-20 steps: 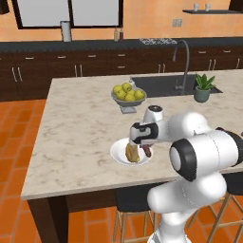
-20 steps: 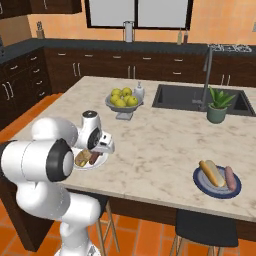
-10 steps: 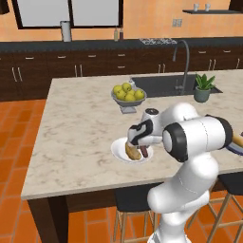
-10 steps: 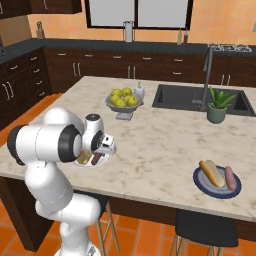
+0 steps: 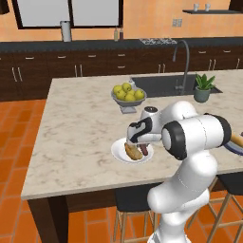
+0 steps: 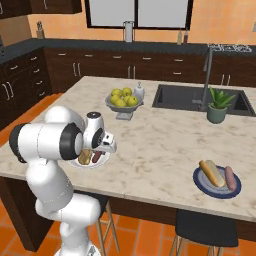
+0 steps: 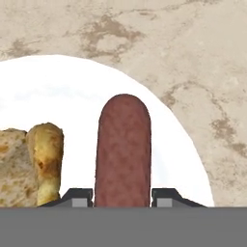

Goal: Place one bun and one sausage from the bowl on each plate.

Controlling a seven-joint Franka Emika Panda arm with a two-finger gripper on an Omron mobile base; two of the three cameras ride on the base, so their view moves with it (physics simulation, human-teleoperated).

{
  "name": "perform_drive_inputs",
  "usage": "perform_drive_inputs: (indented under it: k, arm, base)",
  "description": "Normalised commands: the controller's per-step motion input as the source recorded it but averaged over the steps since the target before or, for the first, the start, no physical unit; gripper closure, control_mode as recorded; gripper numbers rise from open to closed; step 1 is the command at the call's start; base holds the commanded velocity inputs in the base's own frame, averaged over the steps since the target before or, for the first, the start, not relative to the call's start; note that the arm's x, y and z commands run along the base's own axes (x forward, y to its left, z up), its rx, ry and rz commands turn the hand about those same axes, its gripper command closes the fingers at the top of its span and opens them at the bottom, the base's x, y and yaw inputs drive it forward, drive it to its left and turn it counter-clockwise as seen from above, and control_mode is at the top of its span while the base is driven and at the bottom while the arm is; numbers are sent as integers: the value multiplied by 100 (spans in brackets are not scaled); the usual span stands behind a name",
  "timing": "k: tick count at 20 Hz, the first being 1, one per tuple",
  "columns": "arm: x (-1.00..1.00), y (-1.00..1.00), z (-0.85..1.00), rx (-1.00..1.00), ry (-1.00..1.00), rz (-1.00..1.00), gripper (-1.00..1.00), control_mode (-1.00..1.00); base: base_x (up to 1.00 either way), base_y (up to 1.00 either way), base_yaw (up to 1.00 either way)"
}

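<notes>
Sausage [image 7: 123, 152] lies between the two dark fingertips of the gripper [image 7: 122, 197], which sits low over the white plate [image 5: 118, 151] near the front edge of the counter [image 5: 80, 118]. The jaws flank the sausage closely on both sides, but whether they press it or stand just apart cannot be told. A bun [image 7: 29, 166] rests on the same plate just beside the sausage, not touching it in the hand view. Farther along the front edge, well apart, the dark blue-grey plate [image 6: 200, 184] carries a second bun [image 6: 212, 172] and a second sausage [image 6: 230, 177] side by side. A grey footed bowl of yellow-green fruit [image 6: 123, 99] stands nearer the counter's middle, beside the sink [image 6: 200, 97] and a potted plant [image 6: 218, 104].
</notes>
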Motion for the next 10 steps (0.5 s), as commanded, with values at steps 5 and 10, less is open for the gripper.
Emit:
perform_drive_inputs:
  k: [5,10]
  arm:
    - [0,0,0,0,0,0,-100,-100]
    - [-22,-2,16,0,-3,1,-100,-100]
  base:
    - [0,0,0]
    - [0,0,0]
